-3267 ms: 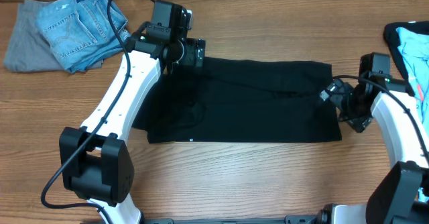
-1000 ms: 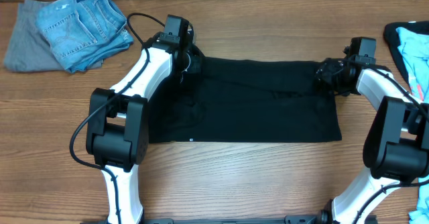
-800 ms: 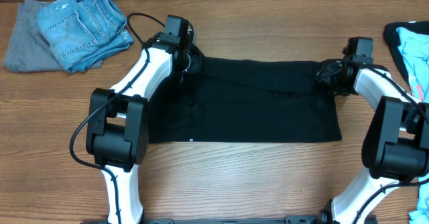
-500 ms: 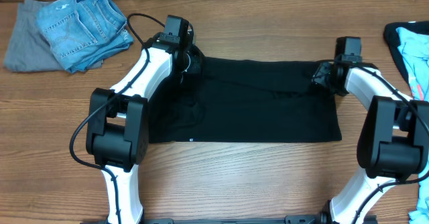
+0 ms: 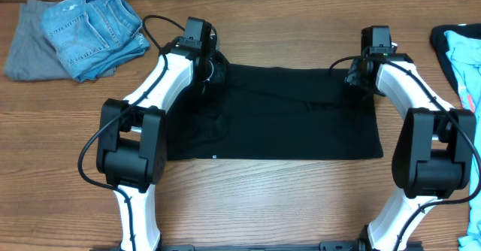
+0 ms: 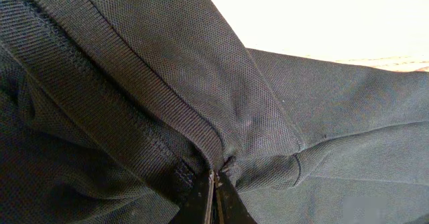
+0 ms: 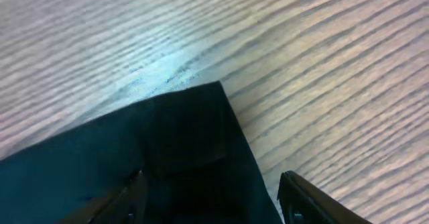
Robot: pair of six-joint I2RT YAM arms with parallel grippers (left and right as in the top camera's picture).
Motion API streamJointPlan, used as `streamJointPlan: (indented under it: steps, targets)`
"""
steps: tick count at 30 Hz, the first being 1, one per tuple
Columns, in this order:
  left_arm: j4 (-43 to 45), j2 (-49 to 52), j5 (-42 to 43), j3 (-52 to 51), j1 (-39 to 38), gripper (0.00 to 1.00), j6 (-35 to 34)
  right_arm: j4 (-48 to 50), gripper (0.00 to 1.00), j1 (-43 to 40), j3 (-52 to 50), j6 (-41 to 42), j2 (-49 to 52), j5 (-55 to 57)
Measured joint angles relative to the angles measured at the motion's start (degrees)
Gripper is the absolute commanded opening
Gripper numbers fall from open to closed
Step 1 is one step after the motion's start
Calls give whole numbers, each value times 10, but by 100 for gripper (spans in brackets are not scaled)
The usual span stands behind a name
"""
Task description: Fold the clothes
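Note:
The black shirt (image 5: 285,116) lies flat as a wide rectangle in the middle of the table, its tiny white hem tag (image 5: 213,158) on the near edge. My left gripper (image 5: 213,69) sits at the shirt's far left corner. In the left wrist view its jaws (image 6: 214,198) are pressed together with a ridge of the black fabric (image 6: 134,83) bunched at their tips. My right gripper (image 5: 353,78) hangs over the far right corner. It is open (image 7: 211,184), its fingers (image 7: 301,200) straddling the shirt's corner (image 7: 181,130) with wood beside it.
Folded light-blue jeans (image 5: 94,27) lie on a grey cloth (image 5: 26,55) at the far left. More clothing, black and light blue (image 5: 460,52), sits at the right edge. Bare wooden table (image 5: 301,195) runs along the near side.
My right gripper has swung from the shirt's right edge up and left onto its far right corner. The left gripper has held still on the far left corner over the last second.

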Motion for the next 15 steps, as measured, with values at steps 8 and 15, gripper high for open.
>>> streamJointPlan:
  steps: [8,15]
  targets:
    - [0,0,0,0,0,4,0,-4,62,-1,0,9,5,-9]
    - [-1,0,0,0,0,4,0,-7,53,-1,0,14,35,-43]
